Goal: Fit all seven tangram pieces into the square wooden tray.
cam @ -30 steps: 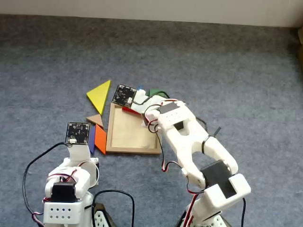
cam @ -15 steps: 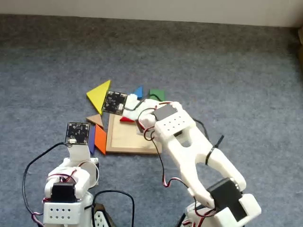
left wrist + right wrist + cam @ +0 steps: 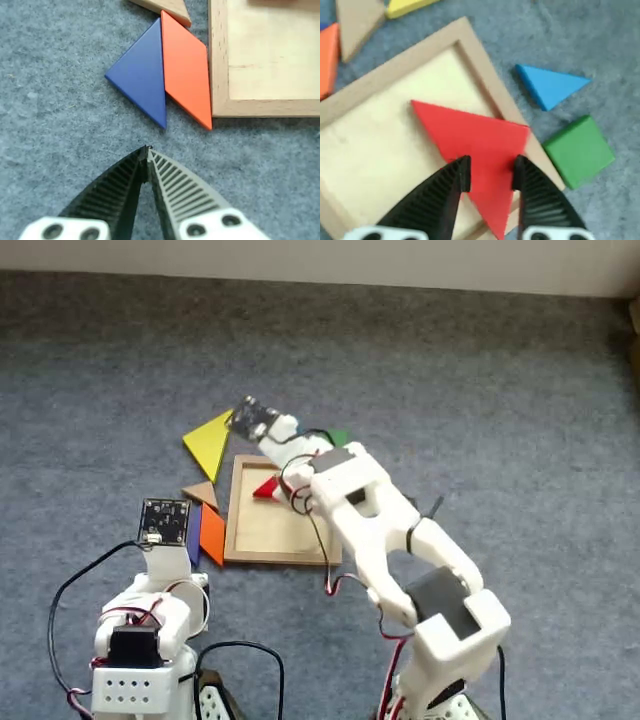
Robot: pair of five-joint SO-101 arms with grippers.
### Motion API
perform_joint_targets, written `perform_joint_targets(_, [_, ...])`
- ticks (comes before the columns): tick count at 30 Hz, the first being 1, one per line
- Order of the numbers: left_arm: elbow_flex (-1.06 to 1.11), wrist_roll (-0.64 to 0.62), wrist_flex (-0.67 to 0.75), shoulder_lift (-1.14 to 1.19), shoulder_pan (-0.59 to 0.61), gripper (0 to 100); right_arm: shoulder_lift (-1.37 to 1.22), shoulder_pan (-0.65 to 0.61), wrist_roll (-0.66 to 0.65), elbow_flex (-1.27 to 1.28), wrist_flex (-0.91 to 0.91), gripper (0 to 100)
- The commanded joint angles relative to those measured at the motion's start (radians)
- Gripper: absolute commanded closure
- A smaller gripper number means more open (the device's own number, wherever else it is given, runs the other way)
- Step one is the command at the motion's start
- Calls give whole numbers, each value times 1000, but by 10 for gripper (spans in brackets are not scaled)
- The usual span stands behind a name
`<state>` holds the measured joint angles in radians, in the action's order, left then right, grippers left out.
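Observation:
The square wooden tray (image 3: pixel 275 558) lies on the carpet, seen also as tray (image 3: pixel 475 47) and tray (image 3: pixel 218 60). A red triangle (image 3: pixel 475 135) lies in it, one corner resting over the rim; it is the red triangle (image 3: pixel 265 487) in the high view. My right gripper (image 3: pixel 491 167) hovers open just above this piece. Green square (image 3: pixel 579 150) and light blue triangle (image 3: pixel 550 84) lie outside that rim. Yellow triangle (image 3: pixel 210 443), tan triangle (image 3: pixel 200 494), orange parallelogram (image 3: pixel 186 70) and dark blue triangle (image 3: pixel 142 80) lie on the tray's other side. My left gripper (image 3: pixel 147 151) is shut, empty, over carpet near the dark blue triangle.
Grey carpet covers the floor all round. The right arm (image 3: pixel 350 500) stretches over the tray's right part and hides it. A pale wall edge (image 3: pixel 320 265) runs along the far side. Open carpet lies right of the tray and beyond the pieces.
The right arm's wrist swung left, then tipped toward the far side, and the red triangle now shows further inside the tray. The left arm has not moved.

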<state>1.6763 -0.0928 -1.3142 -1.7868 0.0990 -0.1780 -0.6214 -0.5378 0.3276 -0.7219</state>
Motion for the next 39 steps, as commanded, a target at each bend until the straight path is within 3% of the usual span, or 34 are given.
perform_joint_targets(1, [19,6,-5,-13,15,993,-33,71,86,-153,15,919])
perform_joint_targets(5, [19,6,-5,-13,15,993,-44,87,158,-179,16,921])
perform_joint_targets(12, [19,6,-5,-13,15,993,-33,67,167,-84,-36,922])
perform_joint_targets(24, [19,6,-5,-13,15,993,-2,-61,170,-39,-400,922])
perform_joint_targets(30, [19,6,-5,-13,15,993,280,-79,166,45,-444,922])
perform_joint_targets(39, [19,6,-5,-13,15,993,796,-42,169,377,-444,922])
